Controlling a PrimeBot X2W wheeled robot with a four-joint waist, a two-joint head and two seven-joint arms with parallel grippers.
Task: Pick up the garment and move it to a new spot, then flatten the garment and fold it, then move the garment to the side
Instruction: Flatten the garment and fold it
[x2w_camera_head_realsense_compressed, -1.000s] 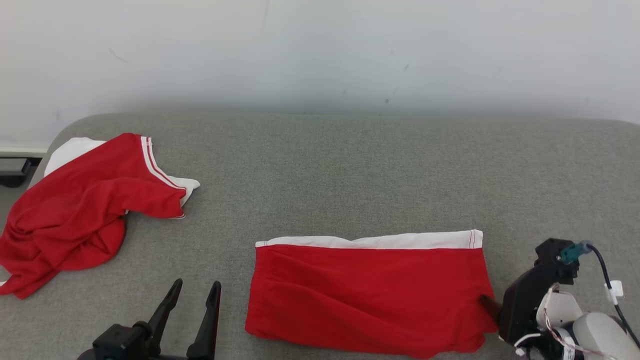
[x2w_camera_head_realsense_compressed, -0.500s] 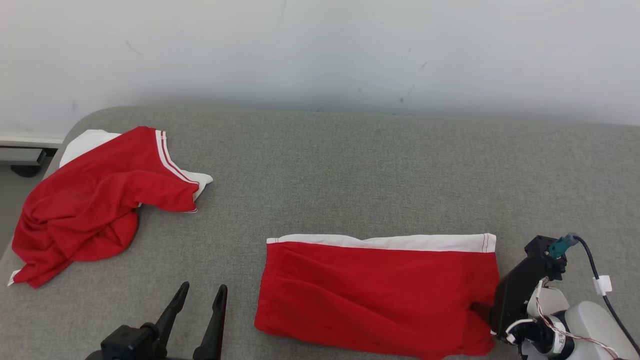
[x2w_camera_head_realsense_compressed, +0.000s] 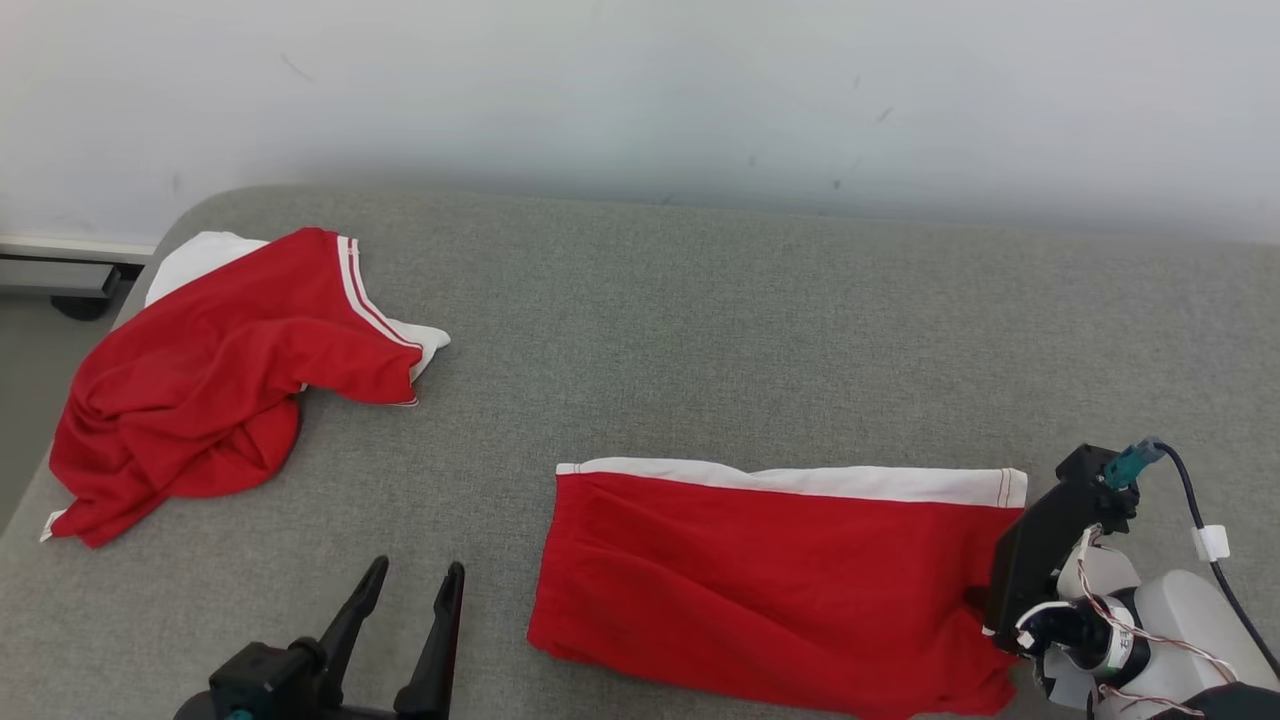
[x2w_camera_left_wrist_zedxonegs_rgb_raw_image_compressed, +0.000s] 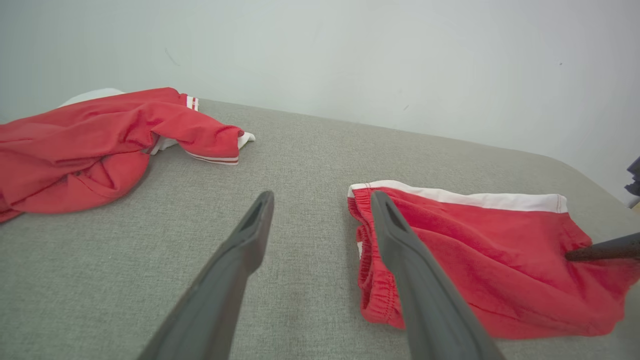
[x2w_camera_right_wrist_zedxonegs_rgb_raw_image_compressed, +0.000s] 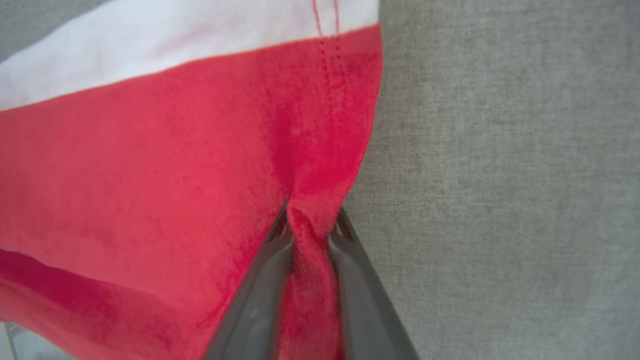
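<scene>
Near the front edge of the grey padded surface, right of centre, sits the folded red garment. It's a flat rectangle with a white band along its far side and a gathered elastic hem at its left end, so probably shorts. The right gripper is clamped on the middle of the garment's right edge: the wrist view shows a ridge of red cloth bunched between the two fingers, which lie low along the surface. An edge grip rather than a top grab makes sense to me. The fold looks done, so what's left is the move to the side, and one edge pinch lets the arm drag or lift the stack without opening it. Risk: I can't tell how many layers the pinch has caught, so the fold may peel apart on a lift; a low drag looks safer. The left gripper hangs with fingers spread, holding nothing, near the front edge just off the garment's left end. My read is that it's parked out of the way, ready to support that end if needed. A crumpled red garment with white trim lies at the far-left corner, well apart and not part of this step.
</scene>
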